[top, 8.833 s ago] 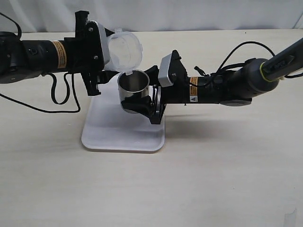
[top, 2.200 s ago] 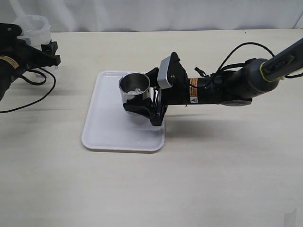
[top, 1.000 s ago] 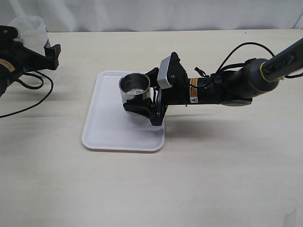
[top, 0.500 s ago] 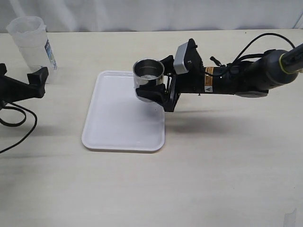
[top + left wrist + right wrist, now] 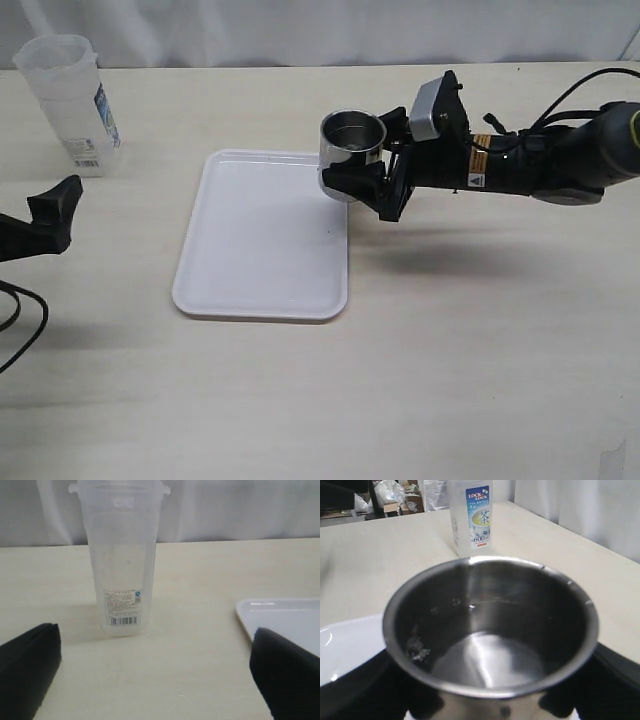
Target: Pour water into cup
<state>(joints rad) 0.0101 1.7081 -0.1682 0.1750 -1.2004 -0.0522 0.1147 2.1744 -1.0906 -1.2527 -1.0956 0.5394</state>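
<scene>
Pale worktop (image 5: pixel 480 380) carries the setup. Right fingers (image 5: pixel 366 183), clenched on the cup (image 5: pixel 352 140), have shifted it to the edge of the white tray (image 5: pixel 250 290) beside them; water (image 5: pixel 485 662) lies inside. Left fingers (image 5: pixel 52 207), spread and empty, have backed off the plastic container (image 5: pixel 70 100) standing beyond them. Pouring appears complete.

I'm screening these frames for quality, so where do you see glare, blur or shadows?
Exterior view: even light, a soft shadow on the table under the right arm. Left wrist view: the container is sharp, the left gripper only dark, soft-edged blobs. Right wrist view: bright reflections streak the inside of the cup, whose near rim is slightly blurred.
</scene>
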